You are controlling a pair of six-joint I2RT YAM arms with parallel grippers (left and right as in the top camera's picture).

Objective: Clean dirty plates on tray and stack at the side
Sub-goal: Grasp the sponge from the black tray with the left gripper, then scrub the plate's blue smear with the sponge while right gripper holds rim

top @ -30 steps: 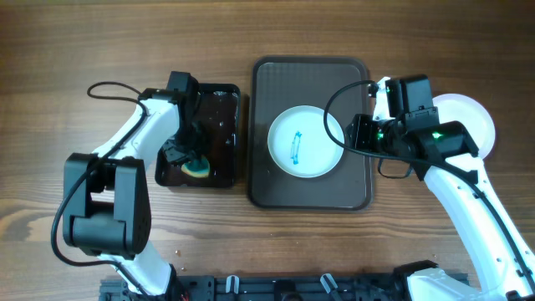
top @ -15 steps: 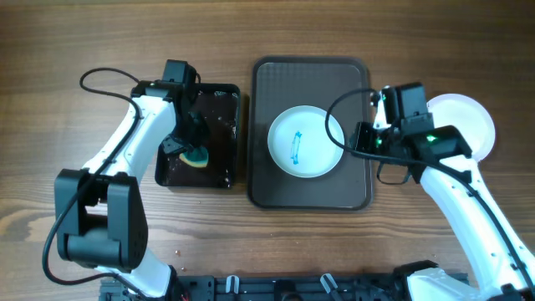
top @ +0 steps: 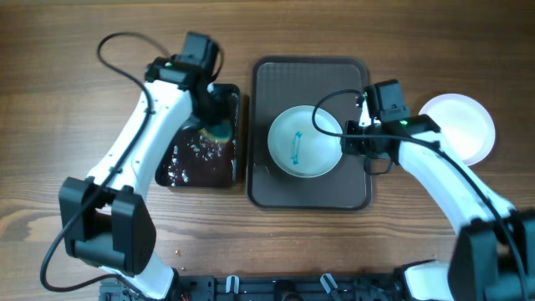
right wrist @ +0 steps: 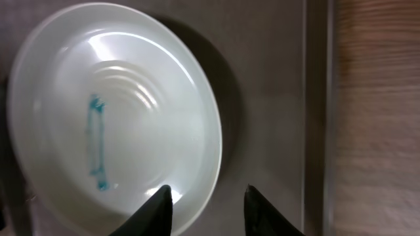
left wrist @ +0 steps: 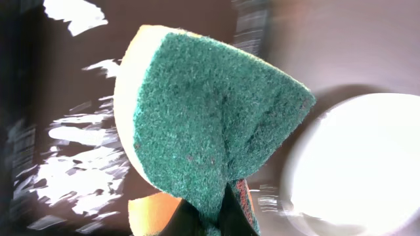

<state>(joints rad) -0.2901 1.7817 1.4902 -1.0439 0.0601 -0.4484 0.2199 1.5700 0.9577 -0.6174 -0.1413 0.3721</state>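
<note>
- Currently the left gripper (left wrist: 215,221) is clamped on a sponge (left wrist: 210,131). It pinches the narrow end, and the green scouring face flares away from the fingertips.
- Wet black tray (top: 180,167) lies beneath that gripper.
- Dirty plate (top: 305,142) sits flat in the brown tray (top: 351,188), directly ahead of the right gripper (right wrist: 209,206).
- Teal smear (right wrist: 97,144): thin line, long axis parallel to the right fingers.
- Right jaws stand apart and straddle the plate's near rim, not closed on it.
- Clean white plate (top: 458,125) rests on the table behind the right wrist.
</note>
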